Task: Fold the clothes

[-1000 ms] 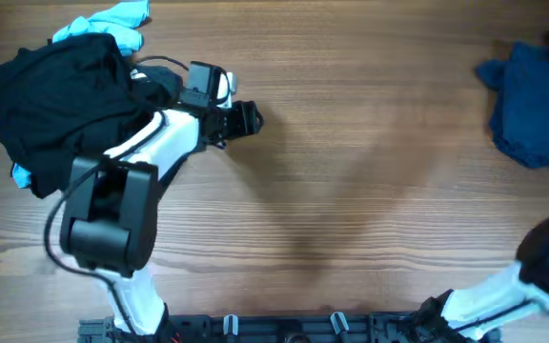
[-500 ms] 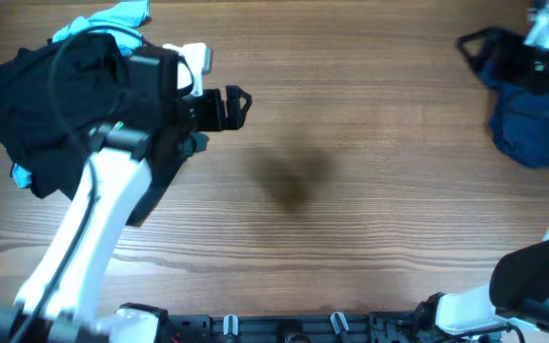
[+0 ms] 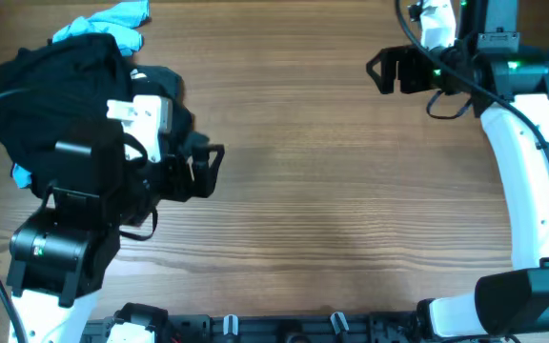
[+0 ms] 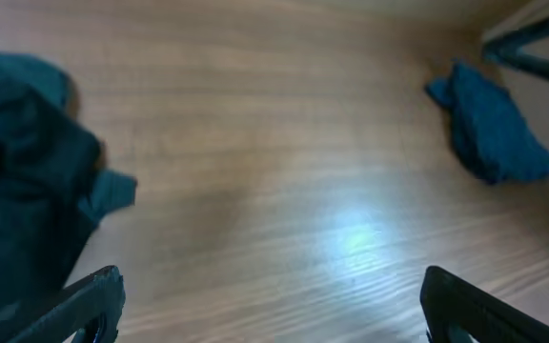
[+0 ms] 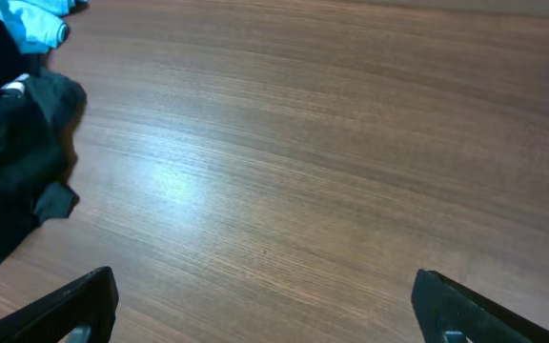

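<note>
A pile of black clothes [image 3: 50, 105] lies at the table's far left, with a light blue garment [image 3: 112, 21] at its far edge. My left gripper [image 3: 210, 170] is open and empty above bare wood, just right of the pile. My right gripper [image 3: 381, 71] is open and empty above the far right of the table. The left wrist view shows my left gripper [image 4: 274, 314] open, the black pile [image 4: 17, 200] at left and a dark blue garment [image 4: 489, 124] far off. The right wrist view shows my right gripper [image 5: 265, 314] open, the black pile [image 5: 8, 143] and the light blue garment [image 5: 31, 21].
The wooden table [image 3: 313, 210] is bare between the two grippers. My right arm [image 3: 518, 124] covers the far right side, hiding the dark blue garment from overhead. A rail [image 3: 284, 329] runs along the front edge.
My left gripper has drawn back toward the front and left, away from the pile's edge. My right arm has swung in from the right and now covers the dark blue garment.
</note>
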You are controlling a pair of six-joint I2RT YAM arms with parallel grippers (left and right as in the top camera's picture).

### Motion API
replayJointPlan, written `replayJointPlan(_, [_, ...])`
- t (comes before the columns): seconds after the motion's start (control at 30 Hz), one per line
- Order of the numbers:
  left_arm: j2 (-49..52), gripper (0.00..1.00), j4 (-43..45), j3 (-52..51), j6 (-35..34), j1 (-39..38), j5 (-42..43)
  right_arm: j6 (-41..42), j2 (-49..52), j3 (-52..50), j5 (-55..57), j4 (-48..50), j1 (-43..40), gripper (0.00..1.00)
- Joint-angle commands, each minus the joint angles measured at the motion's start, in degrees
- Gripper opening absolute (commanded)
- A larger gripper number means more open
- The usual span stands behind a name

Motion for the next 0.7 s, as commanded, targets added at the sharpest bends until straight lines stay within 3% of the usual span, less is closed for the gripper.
replayJointPlan(0.0, [0.2,1.0,-1.1,-0.2,0.9,0.1,-0.6,-1.1,-0.9,0.0,1.6,0.3,-0.1,1.0])
replayJointPlan(0.67, [0.3,1.0,-1.1,-0.2,1.1,0.1,-1.2,-1.1,-0.9,0.0,1.6,0.3,-0.1,1.0])
